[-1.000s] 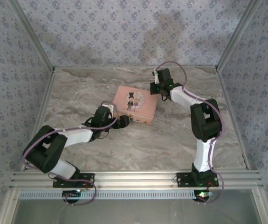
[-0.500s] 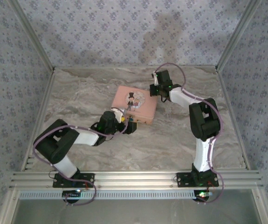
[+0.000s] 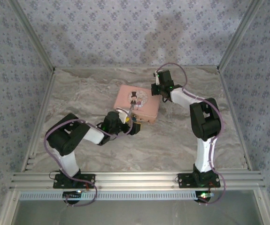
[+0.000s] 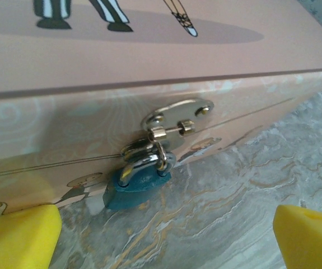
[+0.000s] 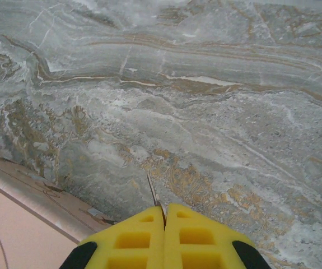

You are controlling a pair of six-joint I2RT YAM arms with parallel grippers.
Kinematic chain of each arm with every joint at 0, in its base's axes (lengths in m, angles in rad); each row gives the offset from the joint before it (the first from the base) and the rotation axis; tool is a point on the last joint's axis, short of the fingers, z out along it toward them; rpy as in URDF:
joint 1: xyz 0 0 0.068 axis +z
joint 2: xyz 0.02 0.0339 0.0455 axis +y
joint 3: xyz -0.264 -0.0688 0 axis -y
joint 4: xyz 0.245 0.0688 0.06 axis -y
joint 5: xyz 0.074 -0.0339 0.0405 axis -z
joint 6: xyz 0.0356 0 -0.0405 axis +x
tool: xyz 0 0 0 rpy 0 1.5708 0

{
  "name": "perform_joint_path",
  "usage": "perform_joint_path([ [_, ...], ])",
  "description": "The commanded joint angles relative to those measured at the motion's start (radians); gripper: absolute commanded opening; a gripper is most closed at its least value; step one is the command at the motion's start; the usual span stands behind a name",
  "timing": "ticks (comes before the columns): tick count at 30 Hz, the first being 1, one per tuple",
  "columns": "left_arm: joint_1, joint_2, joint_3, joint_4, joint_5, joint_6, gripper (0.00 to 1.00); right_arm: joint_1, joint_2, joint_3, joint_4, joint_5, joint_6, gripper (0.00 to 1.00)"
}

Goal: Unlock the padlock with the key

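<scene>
The padlock (image 4: 135,188) is a small teal body with a silver shackle. It hangs from the hasp (image 4: 177,115) on the front wall of the pink tin (image 4: 149,61) and rests on the marble floor. My left gripper (image 4: 163,241) is open just in front of the lock, one yellow fingertip (image 4: 15,235) on either side and nothing between them. My right gripper (image 5: 165,216) is shut on the key (image 5: 152,193), a thin dark sliver sticking out past the pads. It hovers over the floor by the tin's far right corner (image 3: 156,88).
The pink tin (image 3: 137,101) lies mid-table between the two arms, and a corner of the tin (image 5: 15,218) sits close below the right gripper. Metal frame posts and patterned walls enclose the marble table (image 3: 78,93). The left gripper (image 3: 132,125) is at the tin's near edge.
My left arm has folded inward and its gripper has slid right along the tin's front to face the padlock. The right gripper has barely moved.
</scene>
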Motion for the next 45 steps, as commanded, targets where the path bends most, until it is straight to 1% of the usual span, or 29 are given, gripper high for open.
perform_joint_path([
  [1, -0.018, 0.018, 0.064, 0.046, 0.102, 0.04, 0.95, 0.018, 0.027, -0.01, -0.042, -0.023, -0.018, 0.0],
  [4, -0.018, 0.018, 0.078, 0.047, 0.121, 0.031, 0.95, 0.018, 0.031, -0.017, -0.041, -0.02, -0.019, 0.0],
  [7, -0.019, 0.026, 0.104, 0.029, 0.172, 0.022, 0.93, 0.019, 0.037, -0.021, -0.04, -0.02, -0.016, 0.0],
  [10, -0.02, 0.041, 0.115, 0.039, 0.162, 0.008, 0.95, 0.025, 0.04, -0.026, -0.037, -0.019, -0.016, 0.0],
  [13, -0.02, 0.064, 0.142, 0.045, 0.197, -0.004, 0.95, 0.033, 0.044, -0.025, -0.037, -0.017, -0.016, 0.0],
  [20, -0.02, 0.086, 0.168, 0.138, 0.288, -0.073, 0.93, 0.039, 0.047, -0.036, -0.035, -0.009, -0.019, 0.0],
  [22, -0.016, 0.09, 0.163, 0.181, 0.308, -0.1, 0.91, 0.039, 0.046, -0.042, -0.032, -0.008, -0.017, 0.0],
  [25, -0.007, 0.094, 0.147, 0.238, 0.298, -0.138, 0.91, 0.038, 0.038, -0.052, -0.024, -0.007, -0.016, 0.0],
  [31, 0.005, 0.089, 0.138, 0.244, 0.27, -0.17, 0.91, 0.039, 0.026, -0.068, -0.016, -0.006, -0.017, 0.0],
  [36, 0.005, 0.136, 0.138, 0.286, 0.216, -0.221, 0.9, 0.039, 0.021, -0.074, -0.007, -0.011, -0.014, 0.0],
  [38, 0.002, 0.161, 0.128, 0.347, 0.187, -0.246, 0.91, 0.04, 0.018, -0.078, -0.003, -0.012, -0.011, 0.0],
  [42, -0.003, 0.214, 0.119, 0.493, 0.201, -0.283, 0.88, 0.041, 0.016, -0.081, 0.0, -0.014, -0.008, 0.0],
  [44, -0.002, 0.228, 0.107, 0.551, 0.2, -0.295, 0.88, 0.042, 0.014, -0.082, 0.0, -0.013, -0.008, 0.0],
  [45, -0.004, 0.225, 0.104, 0.55, 0.193, -0.294, 0.89, 0.042, 0.012, -0.082, 0.0, -0.014, -0.008, 0.0],
])
